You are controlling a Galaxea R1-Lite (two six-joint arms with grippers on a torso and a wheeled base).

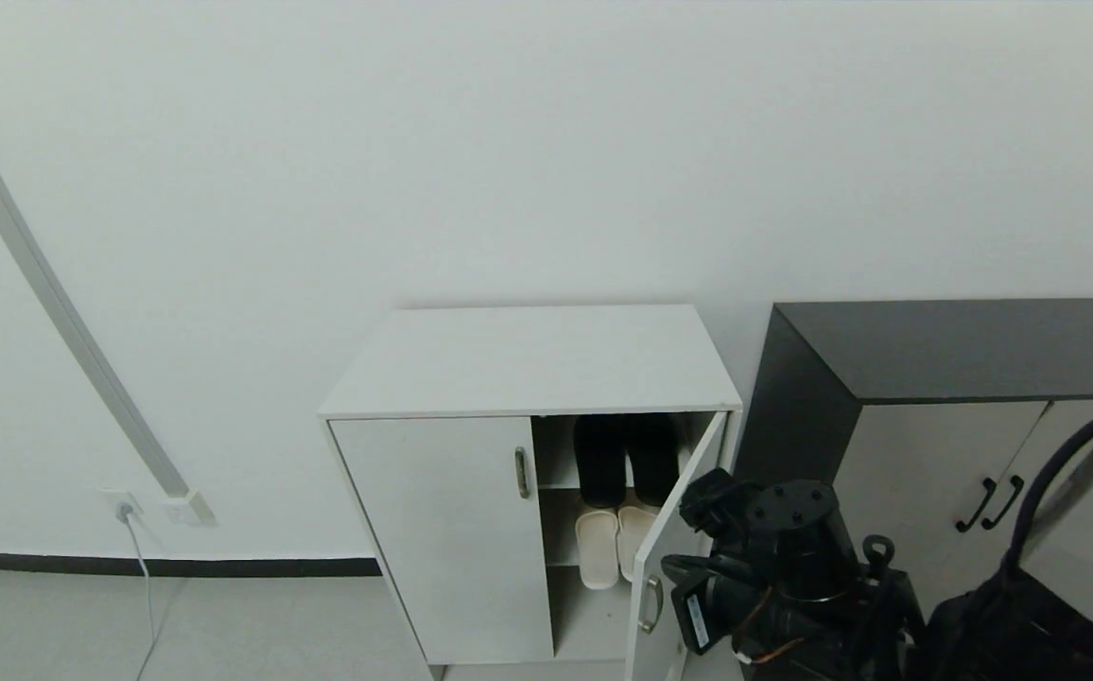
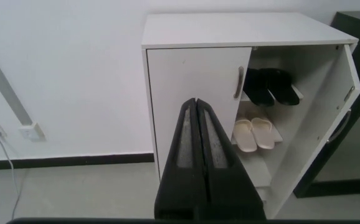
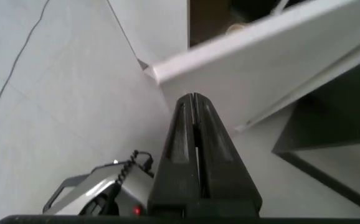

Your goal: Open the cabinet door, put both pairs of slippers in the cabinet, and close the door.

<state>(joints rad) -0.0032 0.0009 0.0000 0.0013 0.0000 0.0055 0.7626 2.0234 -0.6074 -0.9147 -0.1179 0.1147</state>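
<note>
Judging by the black slippers (image 1: 624,459) on the upper shelf and the pale slippers (image 1: 598,550) on the shelf below, both inside the cabinet (image 1: 528,364), loading looks finished and only shutting the open right door (image 1: 662,653) is left. The left wrist view lays both pairs out plainly beyond the left gripper (image 2: 197,107), closed and empty, well back from the cabinet. The right wrist view adds the right gripper (image 3: 194,99), likewise closed on nothing, near that door's edge.

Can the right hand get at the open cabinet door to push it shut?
Probably yes. The right hand, fingers closed, sits close outside the open door, and nothing shows between them.
</note>
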